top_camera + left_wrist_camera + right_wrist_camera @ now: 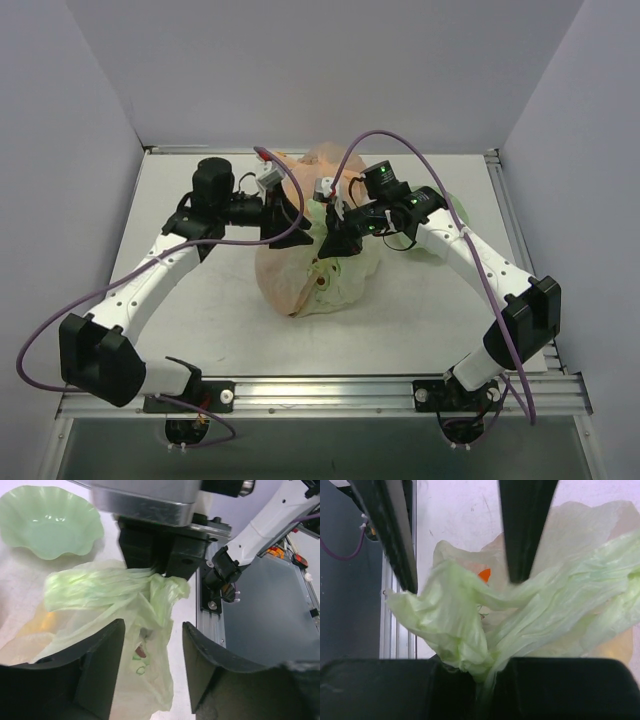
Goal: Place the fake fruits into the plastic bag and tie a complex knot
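Observation:
The pale green plastic bag (pixel 345 280) lies bulging at mid-table. My right gripper (pixel 335 238) is shut on a twisted bunch of its plastic (pixel 485 645), held up above the bag; this also shows in the left wrist view (pixel 150 580). My left gripper (pixel 292 215) is open just left of it, its jaws apart with loose bag plastic (pixel 150 650) below and between them, not pinched. The fake fruits are mostly hidden inside the bag. Only a small red patch (pixel 141 651) and an orange patch (pixel 484 574) show through.
Peach-orange translucent plastic (pixel 280 285) lies against the green bag's left side and behind it. A pale green wavy-edged dish (pixel 47 520) stands on the table beyond the right arm (pixel 458 207). The metal table rail (pixel 330 390) runs along the near edge.

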You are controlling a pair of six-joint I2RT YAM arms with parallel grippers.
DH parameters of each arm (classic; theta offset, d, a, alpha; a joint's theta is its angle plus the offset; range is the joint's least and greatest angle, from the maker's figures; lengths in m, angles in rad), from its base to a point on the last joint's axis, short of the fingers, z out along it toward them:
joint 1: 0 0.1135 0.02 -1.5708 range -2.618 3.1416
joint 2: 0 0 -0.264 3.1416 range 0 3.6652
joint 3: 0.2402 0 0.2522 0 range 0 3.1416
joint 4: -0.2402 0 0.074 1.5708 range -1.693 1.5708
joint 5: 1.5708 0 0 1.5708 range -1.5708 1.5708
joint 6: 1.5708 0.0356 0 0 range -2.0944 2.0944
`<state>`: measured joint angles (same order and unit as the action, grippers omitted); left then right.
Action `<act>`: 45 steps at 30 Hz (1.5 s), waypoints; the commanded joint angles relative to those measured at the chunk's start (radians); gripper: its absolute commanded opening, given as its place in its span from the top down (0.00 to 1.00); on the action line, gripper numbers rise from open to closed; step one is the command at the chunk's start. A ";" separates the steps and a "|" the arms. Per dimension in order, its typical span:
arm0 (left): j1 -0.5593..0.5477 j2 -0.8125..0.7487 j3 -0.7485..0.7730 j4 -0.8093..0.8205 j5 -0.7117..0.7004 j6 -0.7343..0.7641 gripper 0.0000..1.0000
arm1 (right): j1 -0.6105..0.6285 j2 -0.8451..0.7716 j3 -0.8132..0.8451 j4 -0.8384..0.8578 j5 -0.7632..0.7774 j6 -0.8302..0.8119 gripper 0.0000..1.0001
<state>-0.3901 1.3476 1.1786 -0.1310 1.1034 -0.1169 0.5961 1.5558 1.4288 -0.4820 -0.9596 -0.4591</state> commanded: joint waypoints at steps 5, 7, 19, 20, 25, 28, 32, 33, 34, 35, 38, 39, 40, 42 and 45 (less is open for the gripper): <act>-0.075 0.021 0.033 0.160 0.000 -0.033 0.86 | 0.004 -0.002 0.022 0.003 -0.057 -0.024 0.99; -0.072 0.033 0.029 0.211 -0.005 -0.104 1.00 | 0.008 0.000 0.022 0.002 -0.057 -0.027 0.85; -0.096 0.070 0.012 0.389 -0.020 -0.237 1.00 | 0.030 0.016 0.018 0.002 -0.057 -0.072 0.64; -0.101 0.068 0.012 0.389 -0.022 -0.239 1.00 | 0.030 0.024 0.025 0.003 -0.054 -0.069 0.67; -0.096 0.053 0.013 0.326 -0.028 -0.198 0.88 | 0.019 0.040 0.041 0.002 -0.059 -0.070 0.98; -0.021 0.025 0.018 0.260 -0.007 -0.179 0.65 | 0.005 0.023 0.021 0.003 -0.062 -0.085 1.00; 0.106 -0.040 0.009 0.179 0.062 -0.160 0.46 | -0.010 0.001 0.002 0.002 -0.068 -0.093 1.00; 0.134 -0.053 0.010 0.150 0.061 -0.135 0.45 | -0.010 -0.003 -0.002 0.002 -0.068 -0.102 1.00; 0.140 -0.062 0.013 0.133 0.055 -0.106 0.44 | -0.010 -0.011 -0.007 0.002 -0.071 -0.107 1.00; 0.146 -0.071 0.016 0.066 0.043 -0.065 0.43 | -0.010 -0.014 -0.008 0.002 -0.082 -0.116 1.00; 0.158 -0.036 0.022 0.083 0.007 -0.064 0.41 | 0.005 -0.036 -0.031 -0.003 -0.093 -0.179 1.00; 0.160 -0.018 0.048 0.083 0.004 -0.064 0.41 | 0.010 -0.042 -0.039 -0.006 -0.088 -0.200 1.00; 0.158 0.001 0.062 0.085 0.006 -0.066 0.41 | 0.019 -0.052 -0.045 -0.007 -0.084 -0.252 1.00; 0.157 0.048 0.095 0.117 0.009 -0.099 0.38 | 0.027 -0.060 -0.053 -0.018 -0.068 -0.294 1.00; 0.137 0.100 0.127 0.183 0.039 -0.156 0.34 | 0.037 -0.054 -0.038 -0.043 -0.056 -0.354 1.00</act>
<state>-0.2379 1.4059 1.2438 -0.0040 1.1130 -0.2321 0.6186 1.5425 1.3804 -0.4980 -1.0016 -0.7094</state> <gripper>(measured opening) 0.650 0.034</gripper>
